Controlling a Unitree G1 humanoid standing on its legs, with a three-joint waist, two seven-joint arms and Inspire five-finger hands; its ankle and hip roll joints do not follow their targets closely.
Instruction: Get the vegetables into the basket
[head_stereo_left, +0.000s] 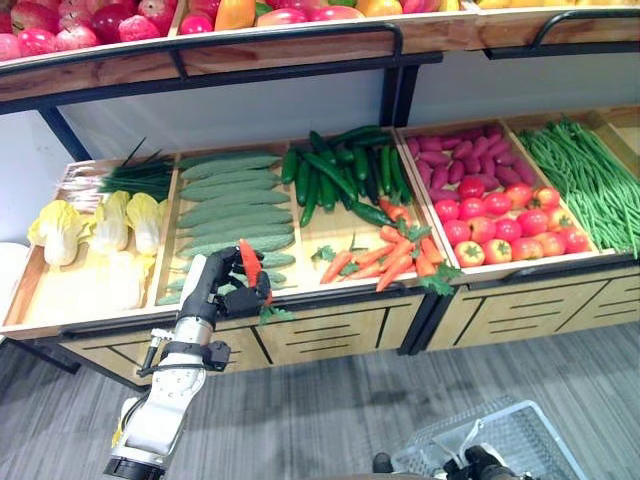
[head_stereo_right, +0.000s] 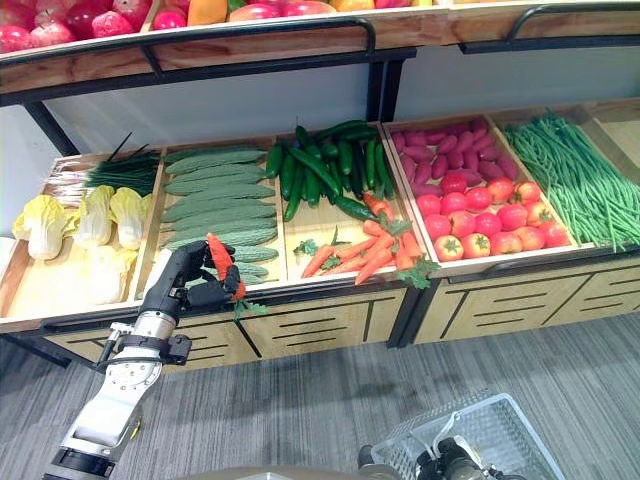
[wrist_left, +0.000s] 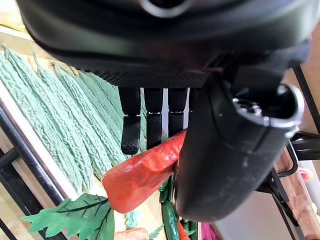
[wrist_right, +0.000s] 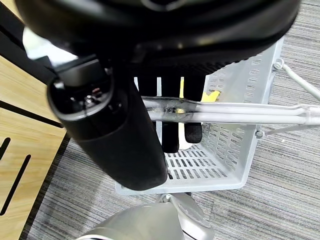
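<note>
Right now I am gripping a carrot (head_stereo_left: 250, 264) in my left hand (head_stereo_left: 213, 290), fingers curled round it, just above the bitter gourds (head_stereo_left: 228, 207); my right hand (wrist_right: 150, 100) is clasping the basket (wrist_right: 240, 125) handle (wrist_right: 240, 112).

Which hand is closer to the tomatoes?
Left. The left hand holds a carrot at the shelf's front edge, a few bins left of the tomatoes. The right hand is down near the floor, holding the basket handle.
</note>
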